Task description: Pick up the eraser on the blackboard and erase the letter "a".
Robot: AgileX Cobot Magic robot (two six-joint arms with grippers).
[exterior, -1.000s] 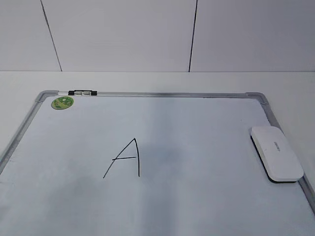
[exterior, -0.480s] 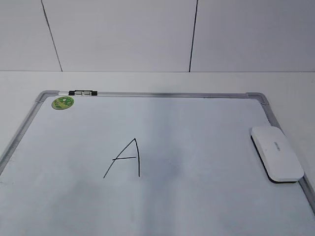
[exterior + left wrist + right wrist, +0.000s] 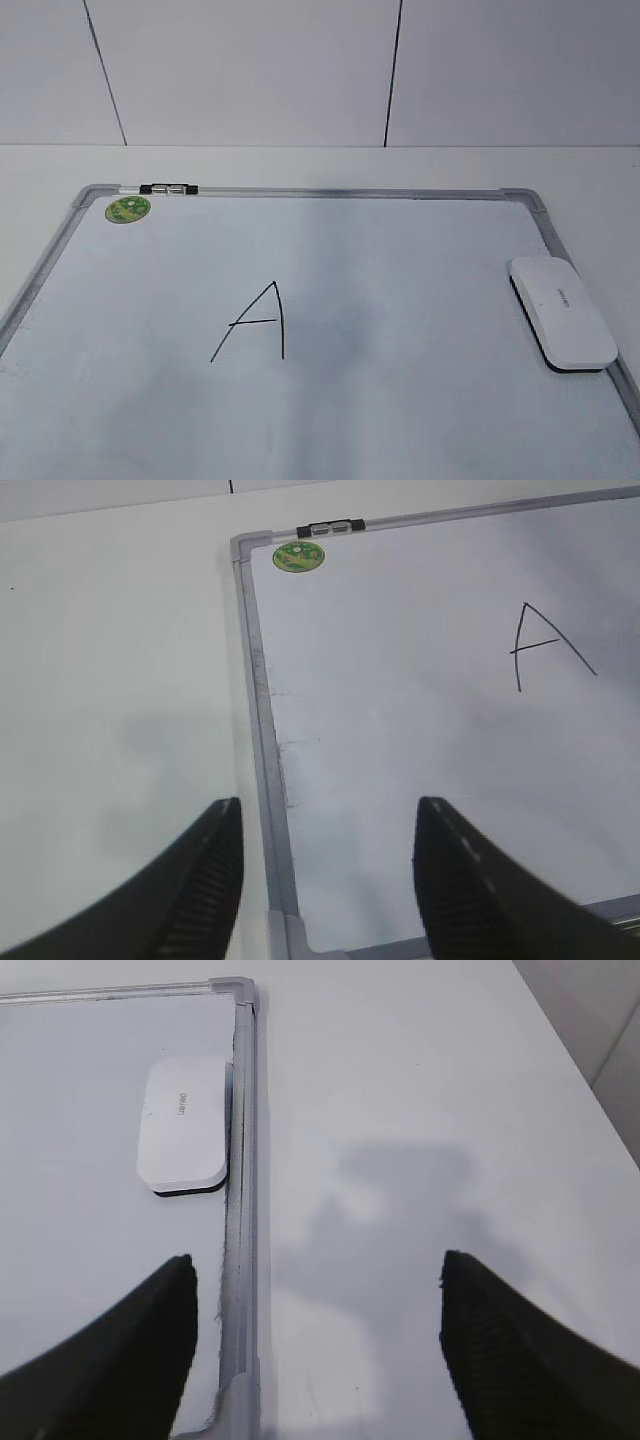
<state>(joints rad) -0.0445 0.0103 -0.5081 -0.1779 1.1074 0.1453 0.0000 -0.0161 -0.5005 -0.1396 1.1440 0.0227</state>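
The eraser (image 3: 562, 312), a white oblong block with a black underside, lies on the whiteboard (image 3: 400, 250) against its right frame; it also shows in the right wrist view (image 3: 183, 1125). The only writing I see is an angular capital "A" (image 3: 258, 322), left of the board's middle, also in the left wrist view (image 3: 545, 645). No rounded lowercase "a" shows. My left gripper (image 3: 330, 805) is open and empty over the board's near left corner. My right gripper (image 3: 317, 1260) is open and empty over the table just right of the board's near right corner, nearer than the eraser. Neither gripper shows in the exterior view.
A small black-and-silver marker (image 3: 168, 188) lies on the board's far frame near the left corner, beside a round green sticker (image 3: 127, 209). The board rests on a white table (image 3: 590, 170) with a white panelled wall behind.
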